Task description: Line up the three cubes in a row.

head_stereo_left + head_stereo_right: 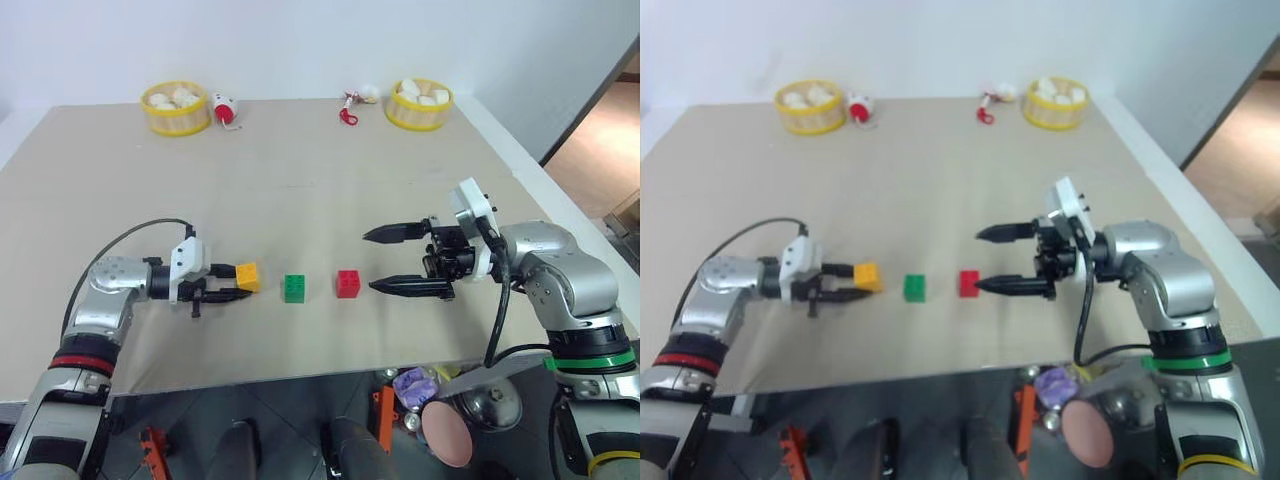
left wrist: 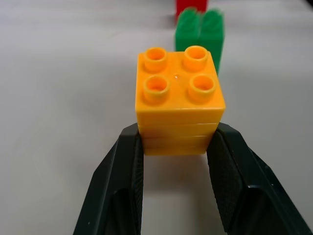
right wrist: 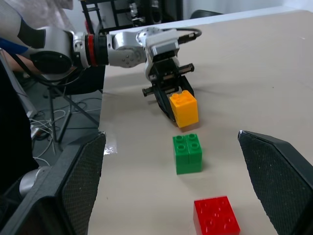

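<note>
Left gripper, fingers clamped on the orange-yellow studded plastic cube beside the green studded plastic cube and red studded plastic cube on the beige counter, should set it level and evenly spaced; right gripper hovers, fingers spread.

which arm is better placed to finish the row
Left: its end effector is shut on the orange-yellow cube, beside the green cube and red cube. The right end effector is open, holding nothing.
</note>
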Robot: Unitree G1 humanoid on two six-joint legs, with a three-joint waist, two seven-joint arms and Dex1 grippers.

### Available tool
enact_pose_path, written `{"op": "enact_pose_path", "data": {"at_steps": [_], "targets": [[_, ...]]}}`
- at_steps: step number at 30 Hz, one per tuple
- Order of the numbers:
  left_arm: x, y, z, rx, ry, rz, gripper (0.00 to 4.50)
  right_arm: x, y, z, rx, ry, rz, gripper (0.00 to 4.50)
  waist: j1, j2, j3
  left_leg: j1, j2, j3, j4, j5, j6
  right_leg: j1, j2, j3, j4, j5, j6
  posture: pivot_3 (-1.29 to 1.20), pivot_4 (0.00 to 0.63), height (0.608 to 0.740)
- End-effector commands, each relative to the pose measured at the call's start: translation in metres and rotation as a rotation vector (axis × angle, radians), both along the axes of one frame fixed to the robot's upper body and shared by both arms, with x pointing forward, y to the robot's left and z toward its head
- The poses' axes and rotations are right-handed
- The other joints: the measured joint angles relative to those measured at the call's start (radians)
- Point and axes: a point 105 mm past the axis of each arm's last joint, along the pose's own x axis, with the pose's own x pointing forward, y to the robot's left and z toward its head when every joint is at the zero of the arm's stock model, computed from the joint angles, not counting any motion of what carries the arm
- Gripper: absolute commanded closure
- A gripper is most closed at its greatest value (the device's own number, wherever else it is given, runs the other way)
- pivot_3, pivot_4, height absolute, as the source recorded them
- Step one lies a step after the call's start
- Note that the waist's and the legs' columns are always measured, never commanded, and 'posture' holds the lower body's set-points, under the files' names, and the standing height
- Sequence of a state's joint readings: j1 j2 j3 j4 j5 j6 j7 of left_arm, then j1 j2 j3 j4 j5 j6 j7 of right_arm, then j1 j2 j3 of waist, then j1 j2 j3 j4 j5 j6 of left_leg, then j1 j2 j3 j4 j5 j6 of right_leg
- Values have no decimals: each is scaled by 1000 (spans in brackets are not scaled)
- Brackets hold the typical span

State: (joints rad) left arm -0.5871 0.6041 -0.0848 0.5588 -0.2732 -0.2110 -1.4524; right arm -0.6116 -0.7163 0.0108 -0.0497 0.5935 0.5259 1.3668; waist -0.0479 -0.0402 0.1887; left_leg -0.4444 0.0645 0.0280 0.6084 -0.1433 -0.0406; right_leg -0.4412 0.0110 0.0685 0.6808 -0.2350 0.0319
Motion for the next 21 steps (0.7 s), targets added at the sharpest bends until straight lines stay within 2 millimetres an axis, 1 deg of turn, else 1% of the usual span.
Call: {"op": "enact_pose_path", "data": {"at_steps": [1,4,11,15,21], "targets": [[-3,0,-1,19,15,-50,3226,-5,-2,14,15,-69,-6,0,-1,0,0,0,0,0,0,0,0,0,0,0,0,0,0,0,150,740],[-1,7,-5,47,30,-35,3226,-5,-2,15,17,-70,-13,0,0,0,0,0,0,-1,0,0,0,0,1,0,1,0,-1,0,150,740],[4,27,-7,56,48,38,3226,-6,-2,15,16,-68,-16,0,0,0,0,0,0,-1,1,0,0,0,1,0,1,1,-1,0,150,740],[4,32,-8,51,53,55,3226,-4,0,14,15,-67,-14,0,-1,0,0,2,1,-1,1,0,1,1,1,0,1,2,-2,0,150,740],[-4,38,-14,68,66,51,3226,-2,1,14,13,-69,-10,0,-2,0,0,2,2,0,1,1,1,1,2,0,1,3,-3,0,150,740]]}}
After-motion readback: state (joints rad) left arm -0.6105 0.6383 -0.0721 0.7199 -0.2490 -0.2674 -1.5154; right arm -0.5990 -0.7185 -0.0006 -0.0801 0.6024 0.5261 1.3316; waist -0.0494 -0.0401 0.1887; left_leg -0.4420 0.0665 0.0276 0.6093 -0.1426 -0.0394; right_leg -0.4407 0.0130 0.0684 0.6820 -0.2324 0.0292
